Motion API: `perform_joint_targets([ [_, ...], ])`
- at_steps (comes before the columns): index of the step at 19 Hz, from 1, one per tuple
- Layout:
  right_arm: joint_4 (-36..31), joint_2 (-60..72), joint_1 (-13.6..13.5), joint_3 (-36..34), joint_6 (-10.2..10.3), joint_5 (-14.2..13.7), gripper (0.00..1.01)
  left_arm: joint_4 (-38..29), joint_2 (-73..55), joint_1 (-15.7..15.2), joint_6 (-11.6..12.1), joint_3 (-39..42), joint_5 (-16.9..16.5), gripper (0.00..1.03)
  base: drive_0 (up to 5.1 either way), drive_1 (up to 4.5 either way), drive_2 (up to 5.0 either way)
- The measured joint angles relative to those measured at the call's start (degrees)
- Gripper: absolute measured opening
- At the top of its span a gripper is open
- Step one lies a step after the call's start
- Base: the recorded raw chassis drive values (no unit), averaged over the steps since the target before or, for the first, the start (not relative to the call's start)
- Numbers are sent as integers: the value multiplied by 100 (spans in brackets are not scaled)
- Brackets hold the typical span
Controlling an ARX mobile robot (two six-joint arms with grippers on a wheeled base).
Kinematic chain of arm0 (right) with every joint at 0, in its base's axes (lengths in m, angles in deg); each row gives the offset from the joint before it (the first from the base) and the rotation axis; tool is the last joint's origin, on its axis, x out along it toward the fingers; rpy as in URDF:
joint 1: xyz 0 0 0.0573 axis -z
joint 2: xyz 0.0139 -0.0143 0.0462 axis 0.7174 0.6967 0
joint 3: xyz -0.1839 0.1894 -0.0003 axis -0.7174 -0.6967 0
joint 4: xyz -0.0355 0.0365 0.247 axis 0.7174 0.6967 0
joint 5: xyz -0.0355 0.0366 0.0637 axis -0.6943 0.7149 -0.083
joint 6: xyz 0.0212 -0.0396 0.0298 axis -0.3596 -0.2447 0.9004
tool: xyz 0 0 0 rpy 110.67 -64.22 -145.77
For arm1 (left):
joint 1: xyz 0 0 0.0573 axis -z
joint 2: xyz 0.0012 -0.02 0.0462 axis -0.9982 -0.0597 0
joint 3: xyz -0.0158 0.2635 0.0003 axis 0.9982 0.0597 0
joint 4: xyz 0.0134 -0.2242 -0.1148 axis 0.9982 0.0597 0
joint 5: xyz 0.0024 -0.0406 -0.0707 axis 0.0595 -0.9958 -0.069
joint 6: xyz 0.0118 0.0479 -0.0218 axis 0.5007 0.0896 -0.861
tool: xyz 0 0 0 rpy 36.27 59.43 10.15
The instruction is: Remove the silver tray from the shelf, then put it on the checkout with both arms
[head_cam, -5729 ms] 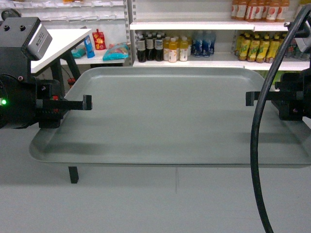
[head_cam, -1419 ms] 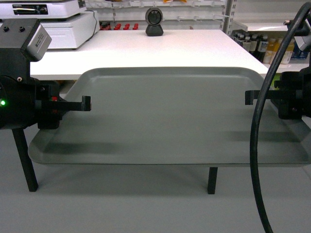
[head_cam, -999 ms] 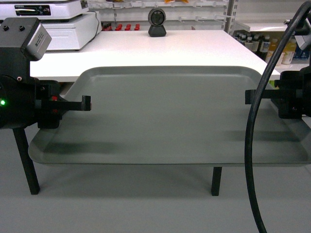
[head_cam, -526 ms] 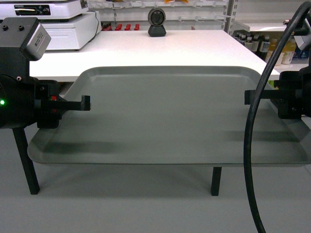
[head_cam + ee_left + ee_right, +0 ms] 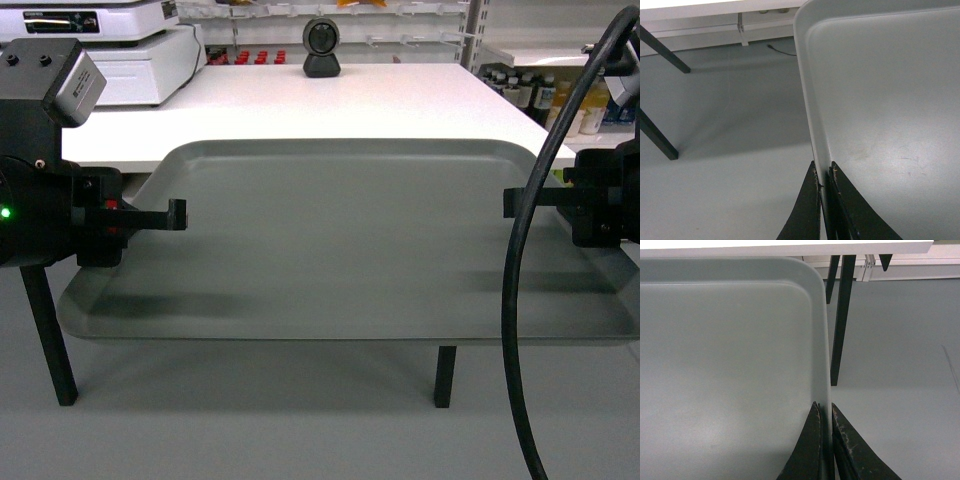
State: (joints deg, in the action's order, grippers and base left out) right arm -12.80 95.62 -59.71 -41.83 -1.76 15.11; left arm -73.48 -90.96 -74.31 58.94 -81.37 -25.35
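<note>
White checkout surface point(image 5: 330, 100) fills the background, a small camera point(image 5: 321, 47) at its far edge. The silver tray point(image 5: 340, 240) hangs in the air just short of it, carried level. Left gripper point(image 5: 823, 200) and right gripper point(image 5: 826, 440) each have jaws pinching the tray's rim. Judged mid-carry: next, advance over the checkout and lower evenly. How much tray and checkout overlap is hard to judge.

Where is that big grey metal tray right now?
In the head view, the large grey-silver metal tray is held in the air between the left gripper and right gripper, before the white checkout counter.
</note>
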Motion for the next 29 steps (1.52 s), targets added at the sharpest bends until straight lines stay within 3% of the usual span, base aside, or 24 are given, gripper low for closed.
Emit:
perform_joint_targets([
  [29,-22,-2,0,0,0,0,3,-20,0,0,2,0,-4,3,6,425,-413],
])
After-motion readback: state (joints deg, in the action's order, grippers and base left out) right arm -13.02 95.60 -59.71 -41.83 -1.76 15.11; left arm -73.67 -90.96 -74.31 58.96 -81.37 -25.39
